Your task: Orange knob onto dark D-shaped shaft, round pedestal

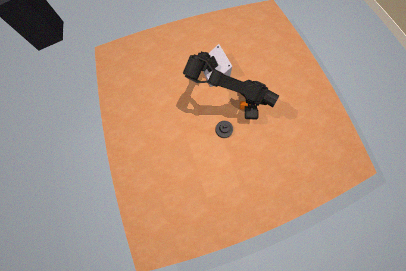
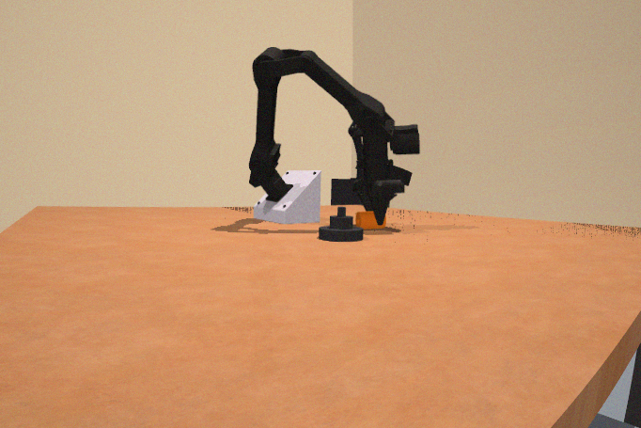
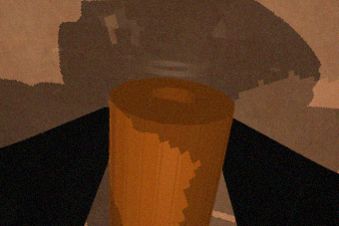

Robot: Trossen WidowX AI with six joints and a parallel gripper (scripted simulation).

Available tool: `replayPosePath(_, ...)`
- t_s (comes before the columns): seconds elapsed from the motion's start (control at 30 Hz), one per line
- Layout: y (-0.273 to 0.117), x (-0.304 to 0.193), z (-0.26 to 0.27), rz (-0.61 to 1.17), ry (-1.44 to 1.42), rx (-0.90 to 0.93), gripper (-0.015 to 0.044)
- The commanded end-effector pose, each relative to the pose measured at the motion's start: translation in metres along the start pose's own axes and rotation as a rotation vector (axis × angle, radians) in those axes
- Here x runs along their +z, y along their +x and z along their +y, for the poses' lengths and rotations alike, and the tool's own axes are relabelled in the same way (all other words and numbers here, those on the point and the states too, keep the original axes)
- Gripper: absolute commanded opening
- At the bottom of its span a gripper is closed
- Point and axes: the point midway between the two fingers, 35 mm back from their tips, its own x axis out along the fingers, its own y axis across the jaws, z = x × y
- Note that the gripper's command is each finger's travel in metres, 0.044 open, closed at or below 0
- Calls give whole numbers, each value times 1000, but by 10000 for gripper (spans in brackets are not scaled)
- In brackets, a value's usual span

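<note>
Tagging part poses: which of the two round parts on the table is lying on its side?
The orange knob, gripped by the end effector; the dark pedestal stands upright.

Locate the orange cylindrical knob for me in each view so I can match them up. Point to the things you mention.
Top: just right of centre, the orange cylindrical knob (image 1: 243,105) (image 2: 369,220) (image 3: 155,169) partly hidden under the arm.
Exterior: right of centre, on its side behind the gripper's fingertip.
Wrist: bottom centre, between the fingers, cut off by the lower edge.
Shared landmark: the black gripper (image 1: 251,107) (image 2: 372,223) (image 3: 169,123).
</note>
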Motion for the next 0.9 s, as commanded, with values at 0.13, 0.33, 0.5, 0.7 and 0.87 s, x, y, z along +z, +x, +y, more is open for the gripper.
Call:
replayPosePath(0.13,-6,-7,0,-135,2,3,181)
replayPosePath(0.33,-9,-11,0,-225,2,4,181)
replayPosePath(0.5,-12,-16,0,-301,1,4,181)
replayPosePath(0.7,-14,-21,0,-392,1,4,181)
replayPosePath(0.87,-16,-26,0,-468,1,4,181)
